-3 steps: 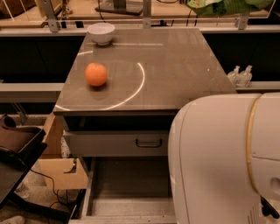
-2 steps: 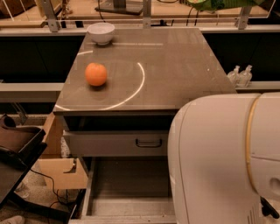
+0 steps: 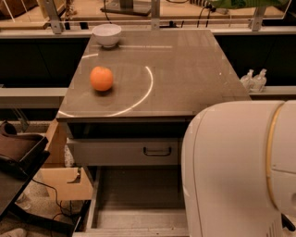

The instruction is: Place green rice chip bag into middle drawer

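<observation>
A strip of shiny green, the green rice chip bag (image 3: pixel 245 3), shows at the very top edge, right of centre, mostly cut off by the frame. A dark object and cables lie just left of it at the same edge, on the desk behind the cabinet. The middle drawer (image 3: pixel 138 201) is pulled out at the bottom, its grey floor bare, below a shut drawer front with a dark handle (image 3: pixel 157 151). My white arm housing (image 3: pixel 236 171) hides the drawer's right side.
An orange (image 3: pixel 101 78) and a white bowl (image 3: pixel 107 34) rest on the cabinet top (image 3: pixel 185 69). Two small bottles (image 3: pixel 254 79) stand on a ledge at the right. A cardboard box (image 3: pixel 64 180) and a dark tray (image 3: pixel 18 152) sit at the lower left.
</observation>
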Robot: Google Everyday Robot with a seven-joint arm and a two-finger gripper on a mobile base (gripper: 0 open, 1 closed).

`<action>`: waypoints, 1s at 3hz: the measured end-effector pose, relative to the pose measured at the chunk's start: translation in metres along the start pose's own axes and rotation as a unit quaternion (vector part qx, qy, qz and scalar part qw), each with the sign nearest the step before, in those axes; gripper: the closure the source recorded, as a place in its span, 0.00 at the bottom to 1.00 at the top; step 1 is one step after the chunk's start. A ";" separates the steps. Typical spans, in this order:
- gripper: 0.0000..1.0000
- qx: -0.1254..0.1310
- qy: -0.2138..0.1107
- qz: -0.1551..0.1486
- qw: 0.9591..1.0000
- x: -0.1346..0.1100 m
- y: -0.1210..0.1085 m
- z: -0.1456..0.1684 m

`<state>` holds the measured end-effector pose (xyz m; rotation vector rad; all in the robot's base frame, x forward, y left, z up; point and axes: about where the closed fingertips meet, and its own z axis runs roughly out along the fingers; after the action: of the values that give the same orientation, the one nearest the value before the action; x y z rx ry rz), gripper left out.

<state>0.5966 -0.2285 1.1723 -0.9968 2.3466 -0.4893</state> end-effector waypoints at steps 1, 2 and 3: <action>1.00 0.004 0.026 0.037 0.999 0.021 0.001 -0.017; 1.00 0.015 0.042 0.087 0.995 0.037 0.001 -0.035; 1.00 -0.010 0.033 0.149 0.988 0.051 0.006 -0.036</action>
<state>0.5421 -0.2583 1.1804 -0.6292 2.5080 -0.3858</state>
